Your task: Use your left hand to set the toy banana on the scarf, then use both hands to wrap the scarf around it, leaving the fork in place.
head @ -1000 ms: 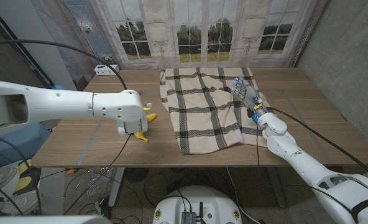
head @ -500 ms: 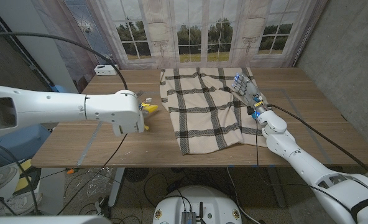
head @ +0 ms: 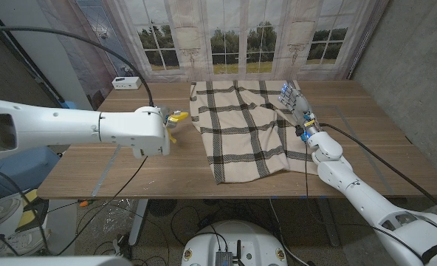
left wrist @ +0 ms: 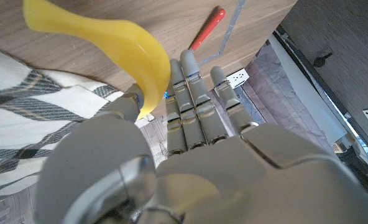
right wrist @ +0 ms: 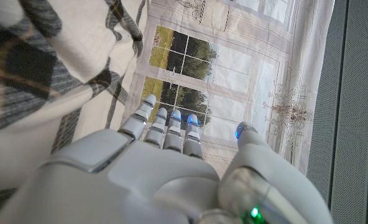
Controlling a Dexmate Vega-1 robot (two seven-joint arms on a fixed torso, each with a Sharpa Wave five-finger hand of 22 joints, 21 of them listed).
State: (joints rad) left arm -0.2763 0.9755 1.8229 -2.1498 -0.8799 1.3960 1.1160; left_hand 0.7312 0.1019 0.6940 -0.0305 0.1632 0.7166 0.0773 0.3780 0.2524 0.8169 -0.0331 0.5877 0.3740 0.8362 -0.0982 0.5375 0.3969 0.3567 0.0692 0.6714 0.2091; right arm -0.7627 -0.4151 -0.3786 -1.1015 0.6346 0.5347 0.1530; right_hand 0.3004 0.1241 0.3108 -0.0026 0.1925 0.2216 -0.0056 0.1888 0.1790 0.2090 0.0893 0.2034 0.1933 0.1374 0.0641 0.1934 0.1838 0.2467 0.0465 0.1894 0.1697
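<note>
head overhead; wrists close (shared scarf (head: 241, 129))

Your left hand (head: 162, 123) is raised above the table on an arm reaching in across it, fingers (left wrist: 193, 93) closed around the banana (left wrist: 119, 43). Your right hand (head: 295, 103) hovers with straight, slightly spread fingers (right wrist: 165, 127), holding nothing.

Wooden table (head: 167, 159), printed window-scene curtain (head: 241, 37) behind it, grey wall (head: 418, 66) alongside, cables under the near edge.
</note>
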